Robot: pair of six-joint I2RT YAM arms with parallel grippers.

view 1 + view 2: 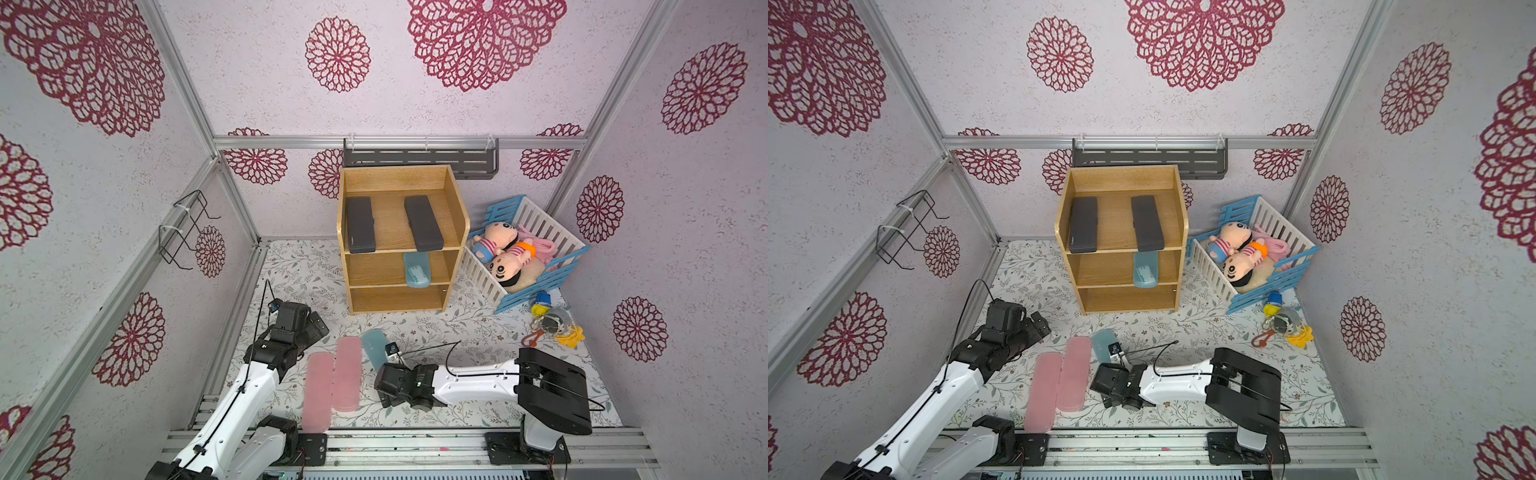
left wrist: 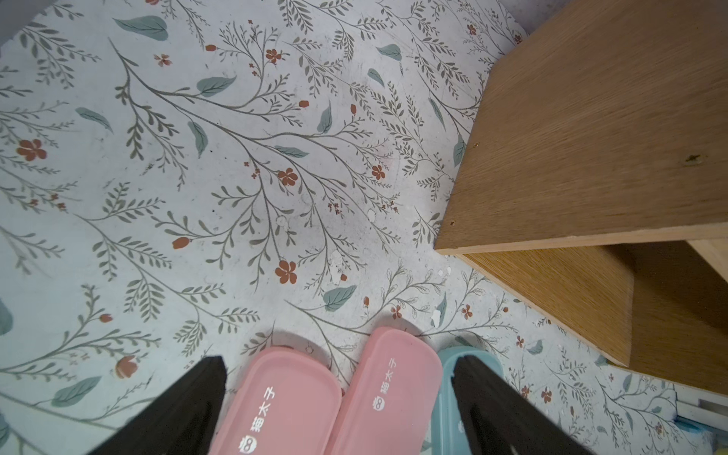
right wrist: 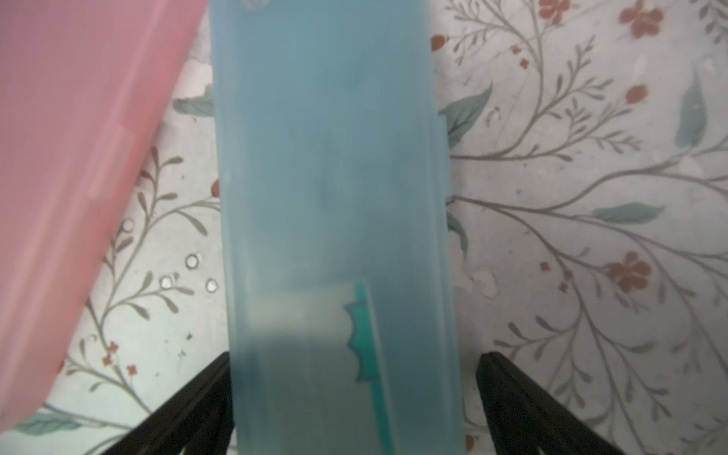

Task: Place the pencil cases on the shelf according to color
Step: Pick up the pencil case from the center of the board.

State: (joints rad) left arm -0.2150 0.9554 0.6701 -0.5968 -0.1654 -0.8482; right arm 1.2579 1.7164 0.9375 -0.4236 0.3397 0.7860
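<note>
The light-wood shelf (image 1: 454, 226) stands at the back of the table. Two black pencil cases (image 1: 360, 224) (image 1: 423, 223) lie on its top tier and a teal one (image 1: 417, 270) on the middle tier. Two pink cases (image 1: 319, 390) (image 1: 348, 374) lie side by side on the table, with another teal case (image 1: 372, 345) just right of them. My right gripper (image 3: 356, 358) is open and straddles that teal case (image 3: 335, 177). My left gripper (image 2: 338, 362) is open above the far ends of the pink cases (image 2: 283, 402), holding nothing.
A blue-and-white slatted crate (image 1: 544, 286) with plush dolls sits right of the shelf. Small toys (image 1: 552, 326) lie in front of it. A grey slotted rack (image 1: 419, 160) hangs on the back wall, a black wire holder (image 1: 187, 226) on the left wall.
</note>
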